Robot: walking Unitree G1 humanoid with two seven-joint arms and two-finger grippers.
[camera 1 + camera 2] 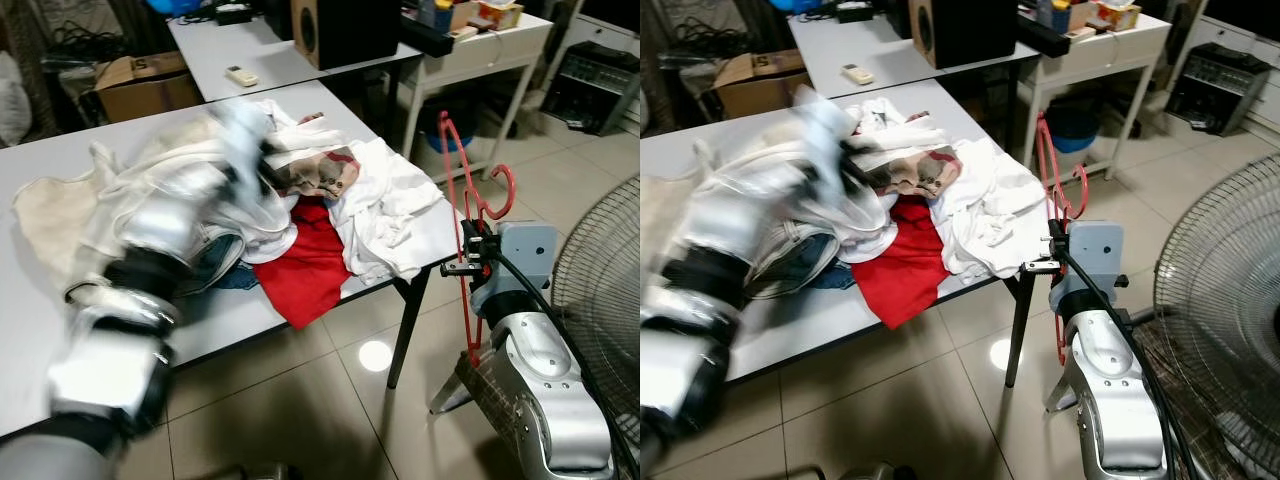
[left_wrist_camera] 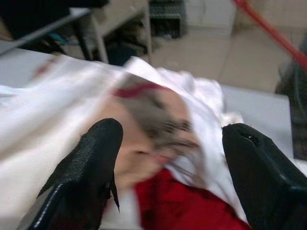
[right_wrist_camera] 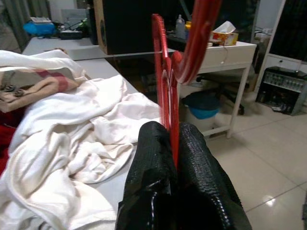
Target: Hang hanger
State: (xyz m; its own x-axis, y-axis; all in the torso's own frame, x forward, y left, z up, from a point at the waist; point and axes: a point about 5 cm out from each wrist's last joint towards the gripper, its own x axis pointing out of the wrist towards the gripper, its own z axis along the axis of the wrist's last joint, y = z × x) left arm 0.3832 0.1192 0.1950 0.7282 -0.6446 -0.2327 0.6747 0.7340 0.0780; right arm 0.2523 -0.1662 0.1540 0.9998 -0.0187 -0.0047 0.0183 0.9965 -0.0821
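While the left arm is motion-blurred across the head views, the big grey table (image 1: 60, 140) stays sharp enough to read: it runs from the robot's left toward centre, w/ a heap of clothes on it. Behind it sits a second grey table (image 1: 215, 50) carrying a black speaker (image 1: 340, 28) and a small remote (image 1: 241, 76); a white desk (image 1: 490, 55) stands further to the robot's right. A large floor fan (image 1: 1225, 320) fills the right edge, just beside the right arm.

Clothes pile (image 1: 300, 190): mostly white garments (image 3: 72, 139), a cream cloth (image 1: 50, 215) at the left end, a patterned beige piece (image 1: 320, 172) on top, some denim (image 1: 215, 260) underneath, and a red garment (image 1: 305, 265) hanging over the table's near edge.

Left gripper (image 2: 168, 158) is over the pile, above the patterned piece and red garment; fingers spread wide apart, nothing between them, blur too heavy to say if they touch cloth.

Right gripper (image 3: 173, 143) is off the table's right corner, above the tiled floor, pads pressed together on the red hanger (image 1: 468, 190). Hanger stands roughly upright, hook (image 1: 503, 188) sticking out to the right, its lower end reaching down past the wrist.
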